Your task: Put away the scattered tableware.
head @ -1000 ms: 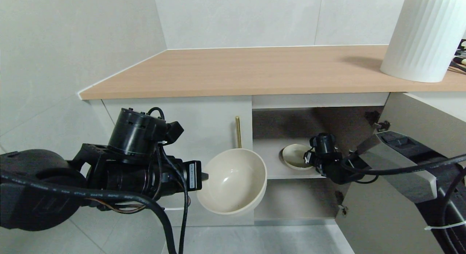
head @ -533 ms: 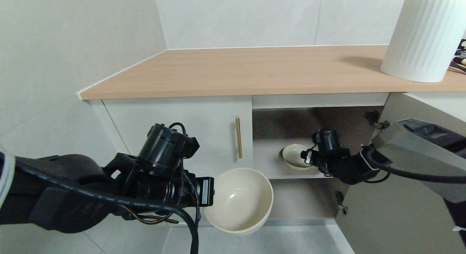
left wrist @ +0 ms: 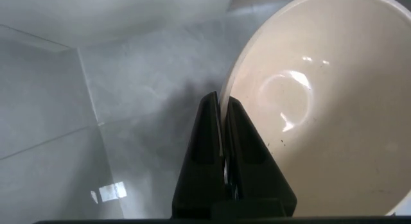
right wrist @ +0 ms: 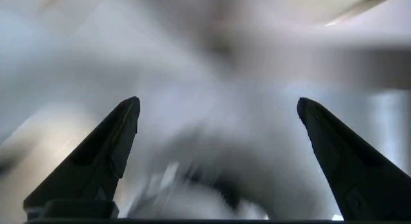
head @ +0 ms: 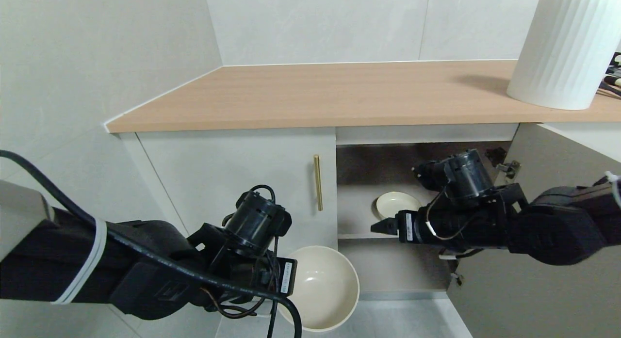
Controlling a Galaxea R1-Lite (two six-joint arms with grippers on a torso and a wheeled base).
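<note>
One cream bowl [head: 320, 289] is hanging from the left tool [left wrist: 223, 105] beside an open cabinet [head: 388, 168] under a wooden table [head: 315, 95].
The left tool is pinching the bowl's rim, holding it low above the floor [head: 412, 318]. The right tool [head: 381, 226] is hovering with fingers spread wide, just in front of the cabinet shelf [head: 354, 212], where a small cream dish [head: 395, 203] is lying.

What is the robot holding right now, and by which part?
The left gripper holds a cream bowl by its rim, one finger inside the edge and one outside. The right gripper is open and holds nothing.
</note>
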